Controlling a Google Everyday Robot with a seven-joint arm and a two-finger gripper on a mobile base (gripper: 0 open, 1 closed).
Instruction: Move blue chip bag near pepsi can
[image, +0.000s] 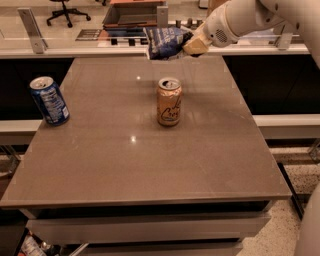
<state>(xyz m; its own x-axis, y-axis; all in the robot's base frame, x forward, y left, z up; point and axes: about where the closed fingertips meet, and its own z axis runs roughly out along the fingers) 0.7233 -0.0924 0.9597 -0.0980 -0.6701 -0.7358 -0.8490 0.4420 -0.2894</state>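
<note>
The blue chip bag (165, 42) hangs in the air above the table's far edge, held by my gripper (190, 46), which is shut on its right side. The white arm reaches in from the upper right. The pepsi can (49, 100) stands upright at the table's left edge, far from the bag. The bag is well above the tabletop and to the right of the can.
An orange-tan can (169, 101) with script lettering stands upright near the middle of the brown table (150, 160). A counter with a metal post (30, 30) and a tray runs behind the table. An office chair stands far back left.
</note>
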